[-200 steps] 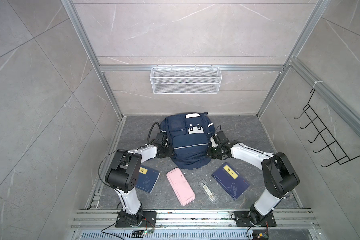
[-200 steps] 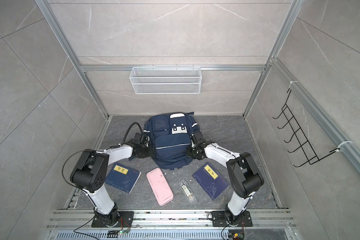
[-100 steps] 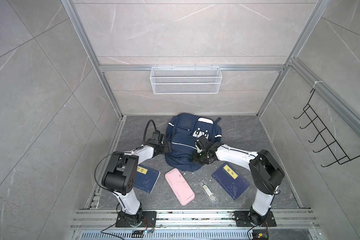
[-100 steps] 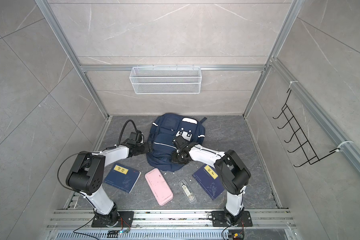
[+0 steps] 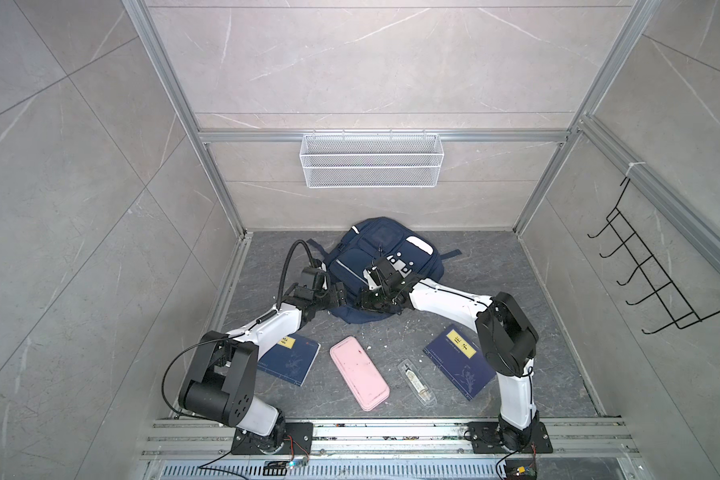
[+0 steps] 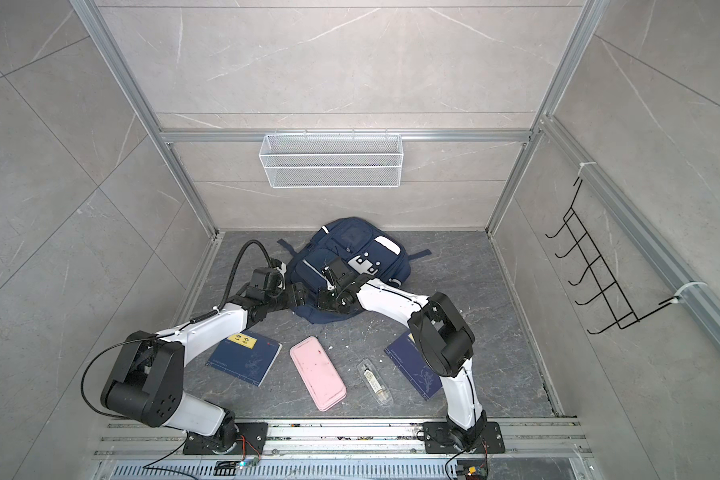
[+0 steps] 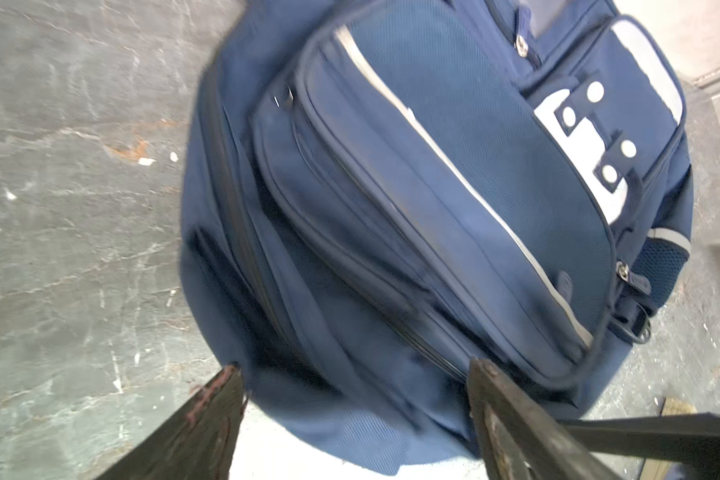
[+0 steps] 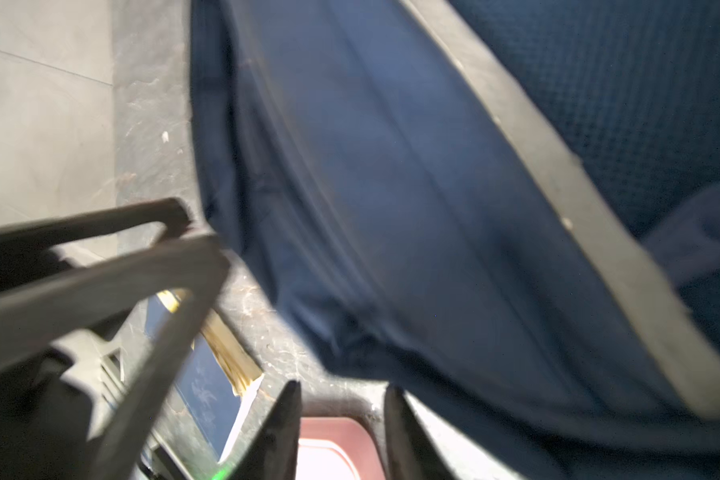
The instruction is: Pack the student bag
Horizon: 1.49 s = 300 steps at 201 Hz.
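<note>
The student bag (image 5: 385, 266) (image 6: 350, 257), a navy backpack with a white dotted patch and silver stripes, lies front up at the back of the floor, turned a little askew. My left gripper (image 5: 341, 296) (image 7: 354, 372) is open at the bag's near left edge, and that edge (image 7: 350, 415) lies between its wide-spread fingers. My right gripper (image 5: 368, 300) (image 8: 342, 388) reaches across to the same near edge, close beside the left one. It is open, with only floor and the pink case (image 8: 333, 436) showing between its fingertips. The bag's zips look closed.
On the floor in front lie two navy books (image 5: 289, 357) (image 5: 460, 361), a pink case (image 5: 358, 374) and a clear case (image 5: 416, 382). A wire basket (image 5: 371, 160) hangs on the back wall and a black hook rack (image 5: 649, 282) on the right wall.
The bag has turned, its white patch swinging to the right. My right gripper swept from the bag's right side to its near edge and opened. The left gripper opened wider.
</note>
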Each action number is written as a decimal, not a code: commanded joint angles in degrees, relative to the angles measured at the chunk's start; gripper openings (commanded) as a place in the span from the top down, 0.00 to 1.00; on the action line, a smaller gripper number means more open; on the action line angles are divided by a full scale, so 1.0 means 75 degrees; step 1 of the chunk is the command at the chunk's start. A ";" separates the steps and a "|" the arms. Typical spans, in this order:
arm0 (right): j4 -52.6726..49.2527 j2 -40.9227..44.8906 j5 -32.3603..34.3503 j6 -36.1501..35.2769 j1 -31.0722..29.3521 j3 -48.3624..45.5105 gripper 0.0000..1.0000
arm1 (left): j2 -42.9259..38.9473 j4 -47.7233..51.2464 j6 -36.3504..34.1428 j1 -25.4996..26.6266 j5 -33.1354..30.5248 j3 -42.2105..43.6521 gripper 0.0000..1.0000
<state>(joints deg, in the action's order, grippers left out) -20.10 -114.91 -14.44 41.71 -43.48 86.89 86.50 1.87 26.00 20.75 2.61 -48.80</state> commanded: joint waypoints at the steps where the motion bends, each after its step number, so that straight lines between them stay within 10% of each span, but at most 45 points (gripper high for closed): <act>1: -0.0020 0.0853 0.0120 -0.0234 -0.0045 -0.0513 0.46 | 0.0155 0.0266 0.0097 0.0023 0.0233 -0.0205 0.14; 99: -0.0886 0.3227 0.2701 -0.1162 0.0209 -0.3067 0.42 | -0.0237 0.0323 0.0184 0.0207 0.0445 -0.0105 0.30; 137: -0.0231 0.4638 0.2517 -0.0994 0.0763 -0.4354 0.42 | -0.0400 0.0077 0.0415 0.0588 0.0565 -0.0028 0.18; 186: 0.0226 0.5948 0.2510 -0.0813 0.1023 -0.5392 0.00 | 0.0045 0.0330 0.0880 0.1577 0.0080 -0.0461 0.13; 300: 0.0913 0.5927 0.2205 -0.0745 0.1286 -0.5990 0.06 | 0.1192 0.1495 0.1209 0.2566 -0.1384 -0.2144 0.34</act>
<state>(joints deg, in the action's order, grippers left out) -13.15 -69.06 3.03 36.51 -33.82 40.14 93.01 9.58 33.28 39.86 -4.49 -61.58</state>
